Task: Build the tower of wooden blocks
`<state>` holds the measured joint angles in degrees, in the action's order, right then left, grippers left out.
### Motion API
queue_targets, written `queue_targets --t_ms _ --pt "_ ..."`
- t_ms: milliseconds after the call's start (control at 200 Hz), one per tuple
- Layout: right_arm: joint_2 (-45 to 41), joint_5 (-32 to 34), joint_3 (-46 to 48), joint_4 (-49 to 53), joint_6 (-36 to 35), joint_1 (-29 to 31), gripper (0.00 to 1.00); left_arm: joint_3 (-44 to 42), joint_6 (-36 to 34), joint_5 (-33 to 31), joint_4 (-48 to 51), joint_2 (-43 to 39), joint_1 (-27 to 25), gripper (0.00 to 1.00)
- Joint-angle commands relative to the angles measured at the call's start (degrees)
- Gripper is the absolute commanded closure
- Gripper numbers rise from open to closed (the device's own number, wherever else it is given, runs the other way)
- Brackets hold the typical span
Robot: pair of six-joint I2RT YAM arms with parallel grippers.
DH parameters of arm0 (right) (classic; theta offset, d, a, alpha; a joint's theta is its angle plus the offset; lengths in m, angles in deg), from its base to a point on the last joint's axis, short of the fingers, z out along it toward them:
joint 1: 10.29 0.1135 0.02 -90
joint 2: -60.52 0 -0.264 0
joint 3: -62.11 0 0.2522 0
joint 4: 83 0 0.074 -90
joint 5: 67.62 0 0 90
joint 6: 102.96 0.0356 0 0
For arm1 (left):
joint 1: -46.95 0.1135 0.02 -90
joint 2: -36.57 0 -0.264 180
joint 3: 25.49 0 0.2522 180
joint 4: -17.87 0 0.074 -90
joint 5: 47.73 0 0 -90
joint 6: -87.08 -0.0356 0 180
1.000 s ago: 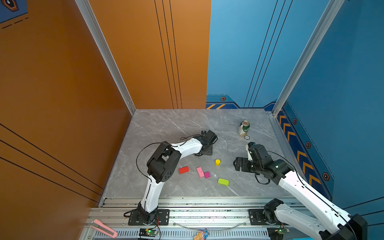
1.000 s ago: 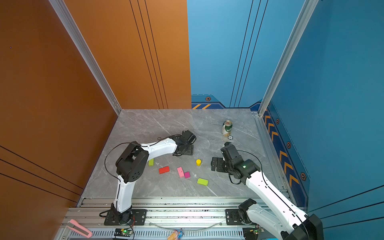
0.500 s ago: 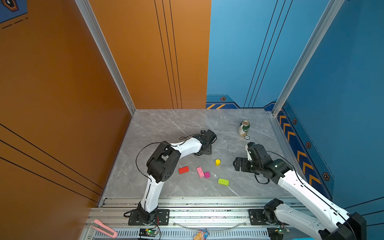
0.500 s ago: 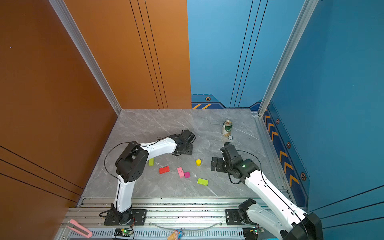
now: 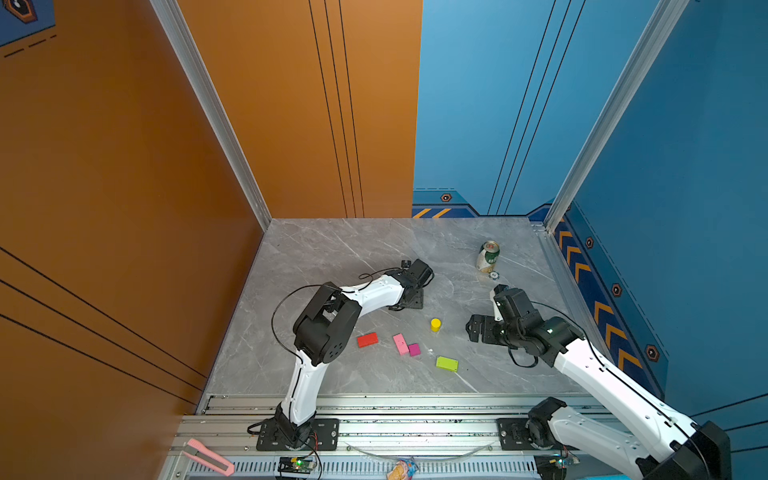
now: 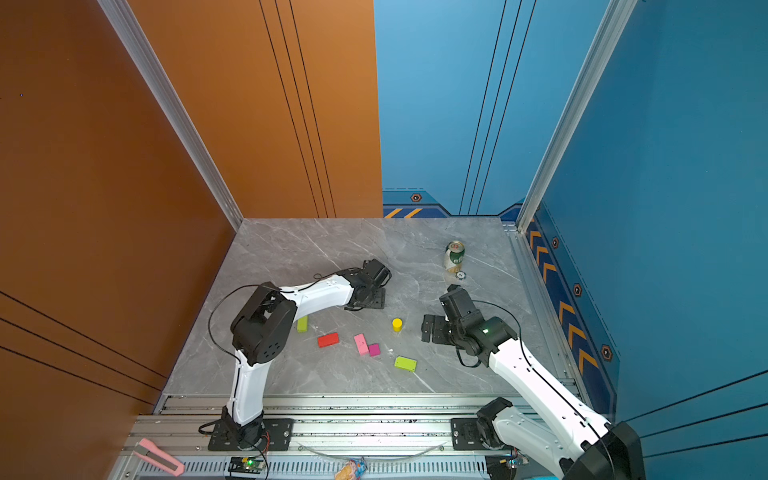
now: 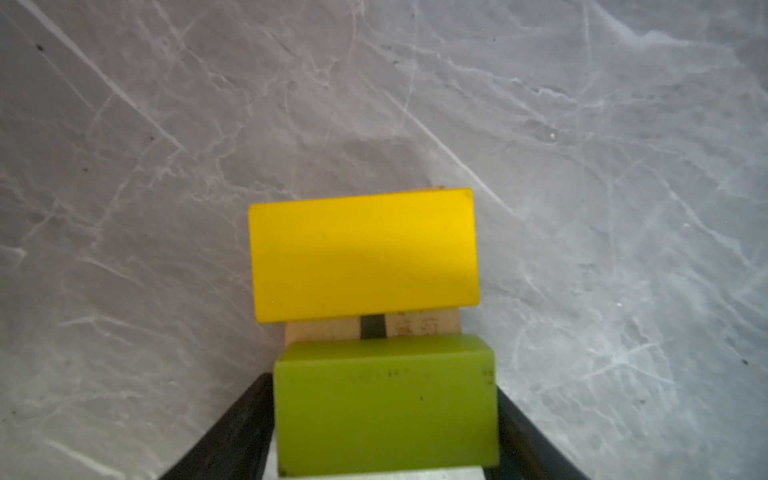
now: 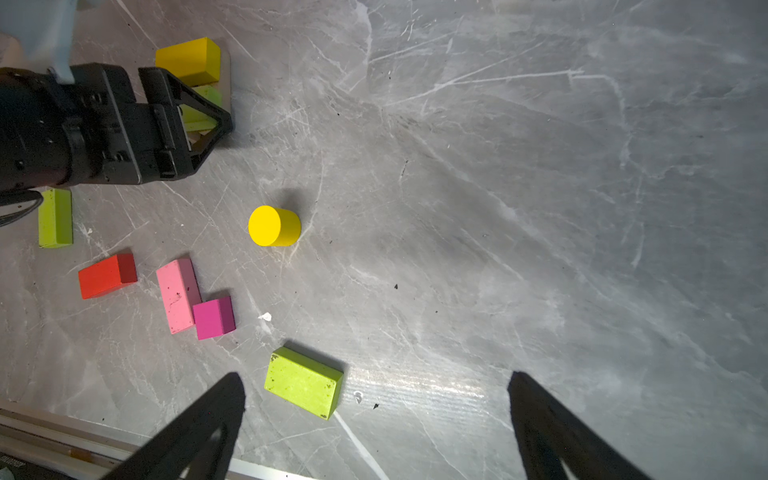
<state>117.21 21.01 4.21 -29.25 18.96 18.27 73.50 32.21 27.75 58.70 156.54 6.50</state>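
Left gripper [image 7: 384,386]: jaws pressed against both sides of a green block [image 7: 386,419], seating it on two bare wooden bars [image 7: 320,330], just beside the yellow block [image 7: 363,253]. This looks like the tower's second layer, mid-table. Next move, I'd judge: release gently and lift straight up. Further right, a smooth yellow cylinder [image 8: 274,226] stands loose on the marbled table [image 8: 540,208]. Right gripper [image 8: 376,374]: spread wide, empty.

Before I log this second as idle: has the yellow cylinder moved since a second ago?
No. In both top views the yellow cylinder stands in the same spot relative to the drink can, with no shift in any direction.
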Motion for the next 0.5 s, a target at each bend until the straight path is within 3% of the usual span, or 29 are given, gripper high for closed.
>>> queue_targets --t_ms 0,496 --pt "0.2 0.2 -0.2 0.8 0.2 0.3 0.0 1.1 -0.3 -0.9 1.6 0.7 0.8 0.26" --pt "0.2 0.1 -0.1 0.7 0.5 0.4 0.0 0.8 -0.2 -0.7 1.6 0.4 0.9 0.26"
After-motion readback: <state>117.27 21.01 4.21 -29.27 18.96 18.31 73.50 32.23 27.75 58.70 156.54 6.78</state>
